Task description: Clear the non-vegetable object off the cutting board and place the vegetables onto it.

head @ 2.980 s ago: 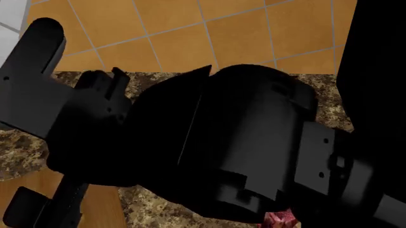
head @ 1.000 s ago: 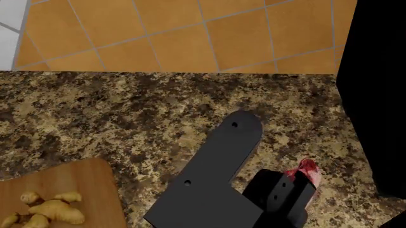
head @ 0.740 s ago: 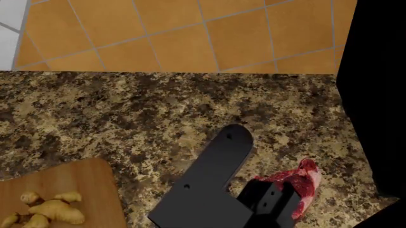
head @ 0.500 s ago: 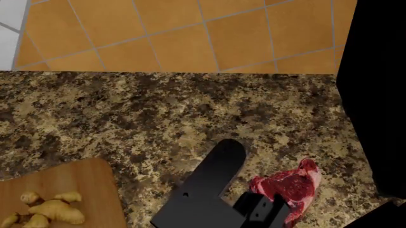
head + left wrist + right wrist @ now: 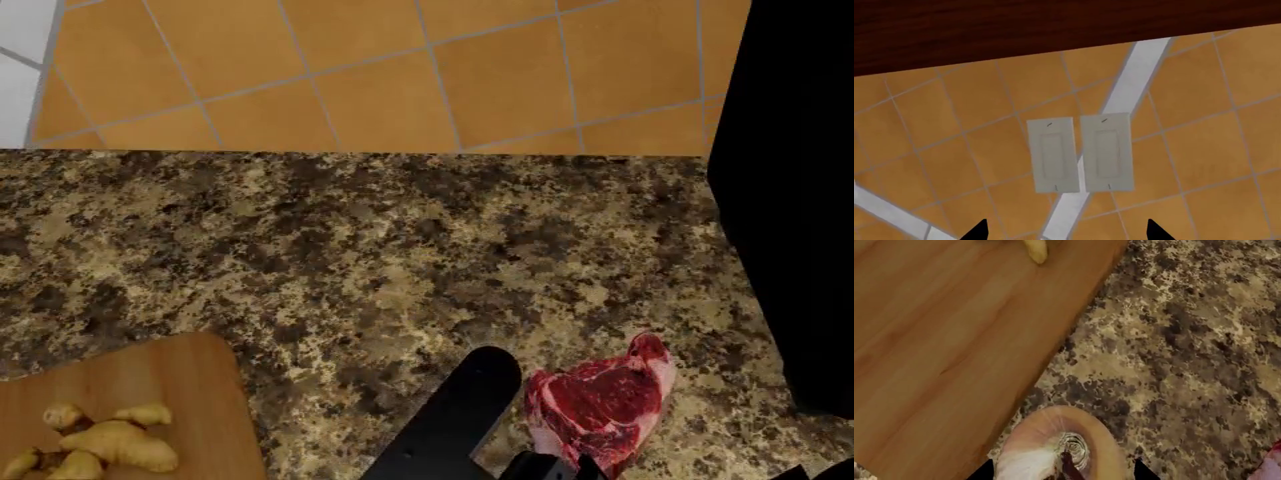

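Right gripper (image 5: 1062,471) jaws spread wide around the onion (image 5: 1057,445) on the granite counter (image 5: 1187,340) beside the cutting board (image 5: 941,340), contact not discernible, left gripper (image 5: 1064,231) spread wide, empty, facing tiled wall, steak (image 5: 598,398) on counter, ginger (image 5: 94,440) on board.

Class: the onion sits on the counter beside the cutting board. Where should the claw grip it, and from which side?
Grip the onion across its round middle, coming from above. Its stem end faces upward, and the granite counter around it looks open, apart from the cutting board edge close beside it.
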